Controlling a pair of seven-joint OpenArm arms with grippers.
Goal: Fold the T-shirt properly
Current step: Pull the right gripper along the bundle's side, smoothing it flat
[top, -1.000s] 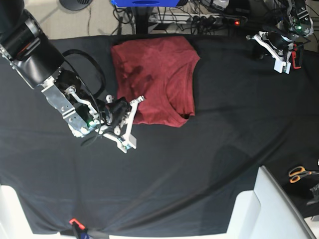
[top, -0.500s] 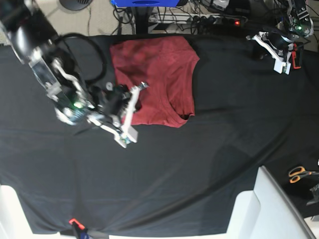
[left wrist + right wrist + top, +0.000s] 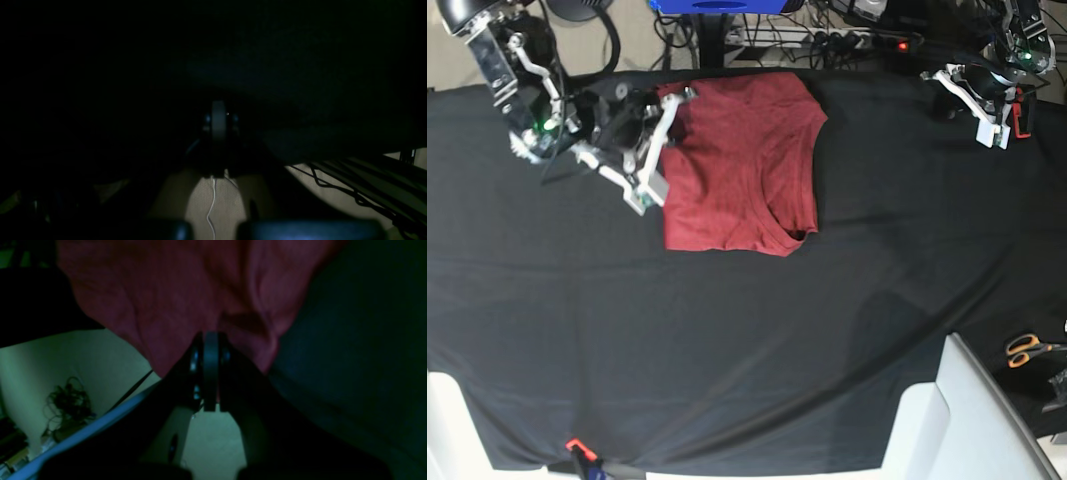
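In the left wrist view, nearly all dark, we see the left claw (image 3: 218, 133) pressed together on nothing. In the right wrist view the right claw (image 3: 210, 373) is also pressed together, with the T-shirt (image 3: 186, 296) bunched at its tip; whether it pinches cloth we cannot tell. In the base view the T-shirt (image 3: 747, 165) lies folded into 1 block on the black cloth (image 3: 757, 340) at the far edge, and we judge it light, soft and floppy, best taken at a corner or hem.

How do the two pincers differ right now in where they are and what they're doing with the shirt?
The right pincer sits at the T-shirt's far side edge, while the left pincer is parked at the table's far corner, well clear of the shirt. The right wrist view shows red fabric at that pincer's tips; the left wrist view is too dark to show any cloth. Both are shut; whether the right one grips fabric is unclear.
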